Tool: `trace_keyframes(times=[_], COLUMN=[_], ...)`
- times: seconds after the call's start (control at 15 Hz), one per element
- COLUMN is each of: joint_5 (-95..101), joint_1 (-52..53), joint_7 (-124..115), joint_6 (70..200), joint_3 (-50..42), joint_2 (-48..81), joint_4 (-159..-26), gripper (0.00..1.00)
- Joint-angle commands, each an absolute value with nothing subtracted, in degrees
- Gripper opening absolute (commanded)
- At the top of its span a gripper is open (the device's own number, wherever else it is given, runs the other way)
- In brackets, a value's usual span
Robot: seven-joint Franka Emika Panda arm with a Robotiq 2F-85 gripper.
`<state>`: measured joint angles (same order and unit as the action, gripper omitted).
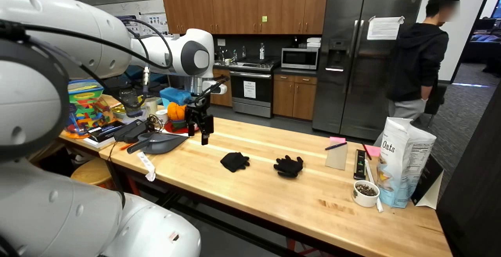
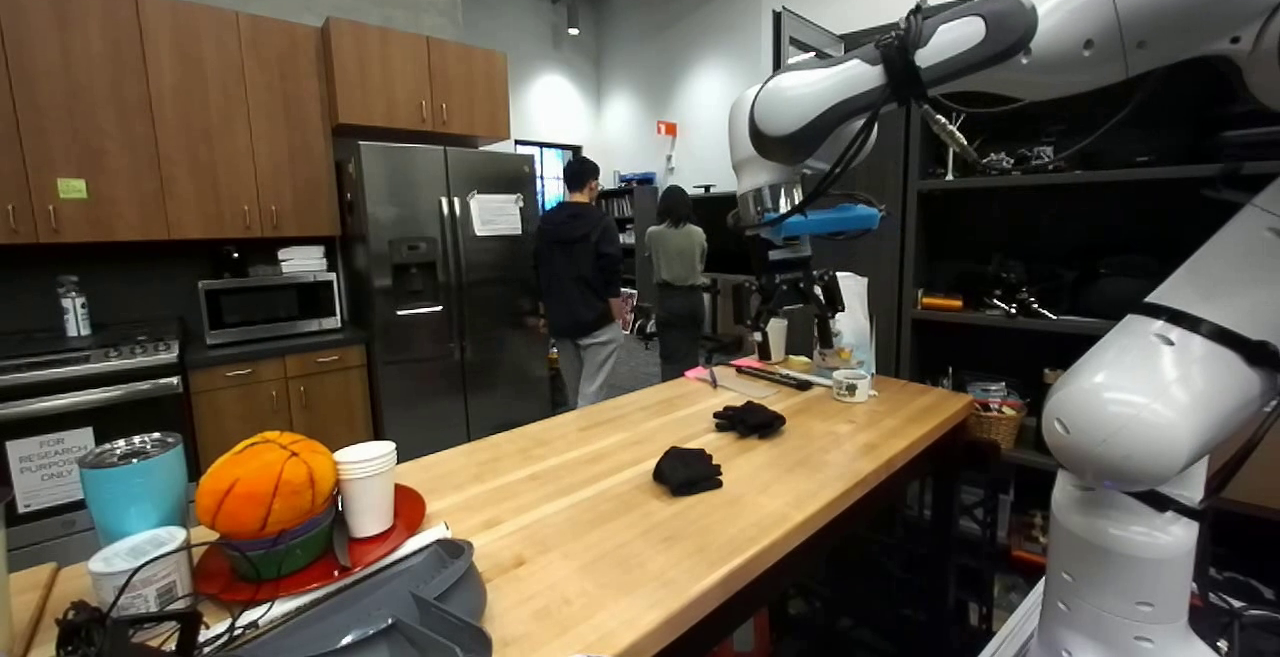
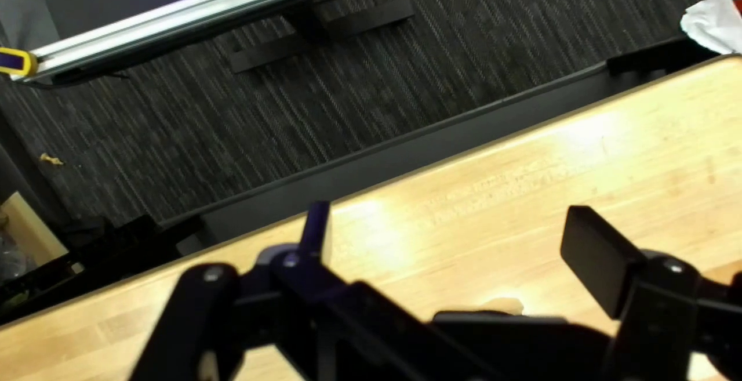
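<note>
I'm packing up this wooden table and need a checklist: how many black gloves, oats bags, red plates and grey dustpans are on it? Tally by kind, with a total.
Black gloves: 2
Oats bag: 1
Red plate: 1
Grey dustpan: 1
Total: 5

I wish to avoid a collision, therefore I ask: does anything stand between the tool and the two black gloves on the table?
Nothing visible does: in an exterior view, only tabletop shows between the open, raised tool and the bunched glove or the spread glove.
</note>
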<state>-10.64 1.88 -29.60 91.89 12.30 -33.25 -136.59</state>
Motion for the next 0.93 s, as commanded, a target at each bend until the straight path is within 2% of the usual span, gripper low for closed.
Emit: trace_keyframes(times=[0.0,0.87], joint_5=[-11.23,-11.59], joint_1=[1.74,1.8], joint_7=[-29.64,-29.85], joint_6=[91.31,90.64], joint_3=[12.24,12.08], joint_2=[-32.46,-30.97], joint_4=[-135.9,-134.86], gripper=[1.0,1.0])
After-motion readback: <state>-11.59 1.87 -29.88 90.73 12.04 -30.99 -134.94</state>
